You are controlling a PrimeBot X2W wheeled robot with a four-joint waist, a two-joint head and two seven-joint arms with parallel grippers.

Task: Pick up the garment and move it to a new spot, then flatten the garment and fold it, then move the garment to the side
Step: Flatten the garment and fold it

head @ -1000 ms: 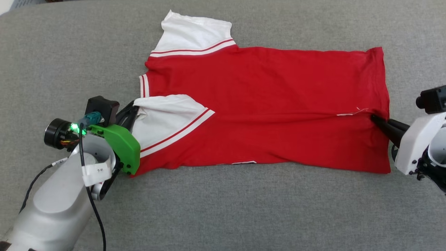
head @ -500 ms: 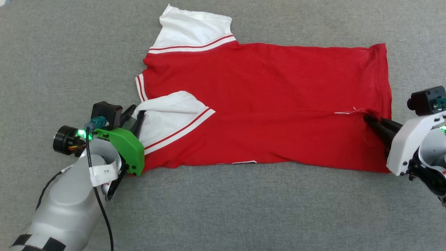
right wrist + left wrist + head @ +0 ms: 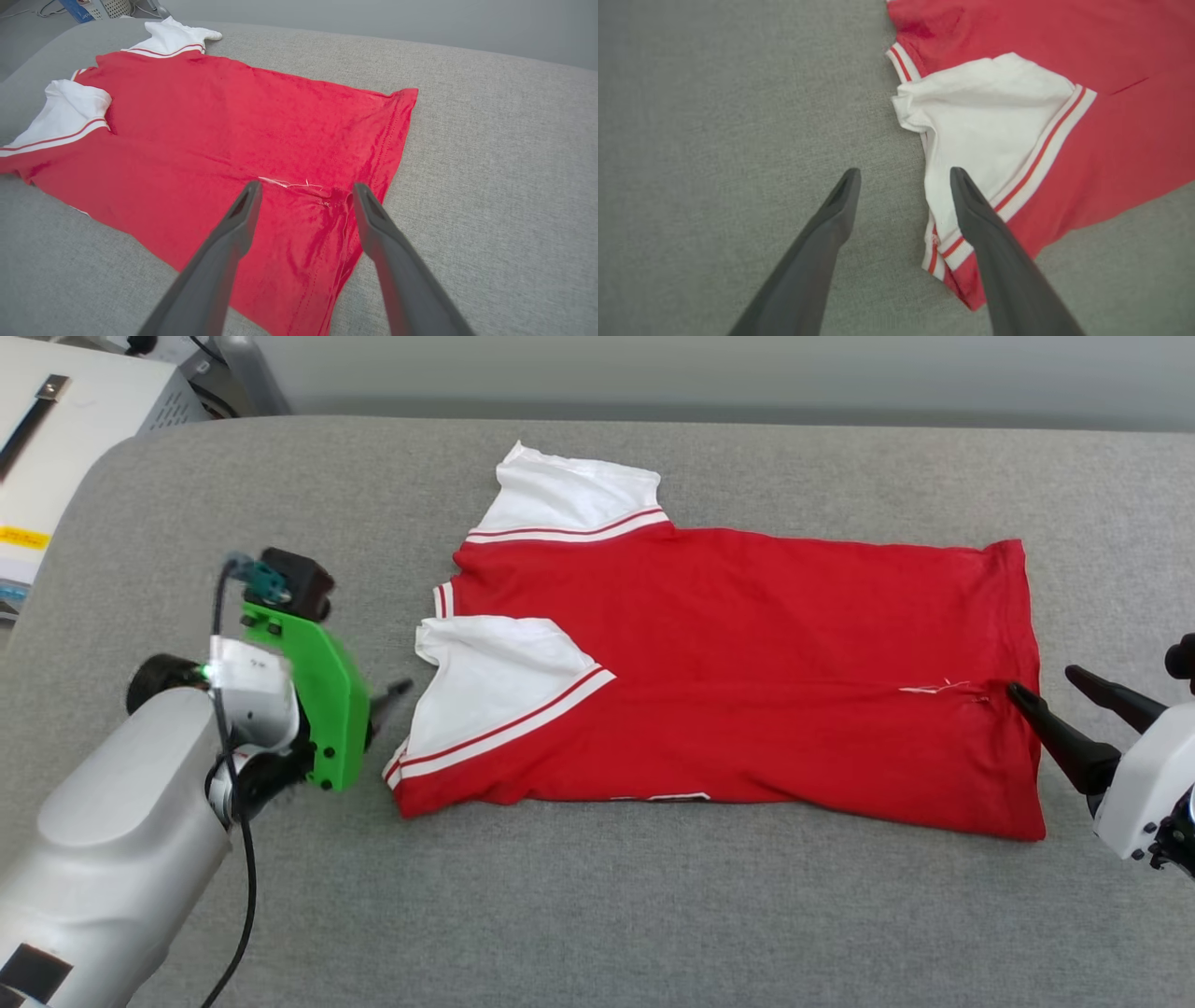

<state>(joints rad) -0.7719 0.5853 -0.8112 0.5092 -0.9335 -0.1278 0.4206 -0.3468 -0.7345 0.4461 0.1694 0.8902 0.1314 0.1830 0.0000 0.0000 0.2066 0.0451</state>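
Note:
The garment [image 3: 747, 653], red with white striped-trim sleeves, lies flat on the grey surface with its near long side folded over the middle. My left gripper [image 3: 387, 695] sits just left of the folded-in white sleeve [image 3: 485, 672]. In the left wrist view the left gripper [image 3: 904, 172] is open and holds nothing, its right finger [image 3: 994, 252] over the edge of the sleeve [image 3: 994, 126]. My right gripper [image 3: 1046, 683] is open at the hem end. Seen from the right wrist, the right gripper [image 3: 307, 185] hangs empty above the hem of the garment [image 3: 233, 130].
The grey padded surface [image 3: 597, 915] has bare room in front of and behind the shirt. Its rounded far-left corner meets a white cabinet [image 3: 75, 420]. A grey wall runs along the back edge. A blue item and a basket [image 3: 100, 7] sit beyond the far corner.
Both grippers have opened and let go of the shirt, the left drawing back off the sleeve, the right off the hem. The head camera has tilted up, showing the far edge.

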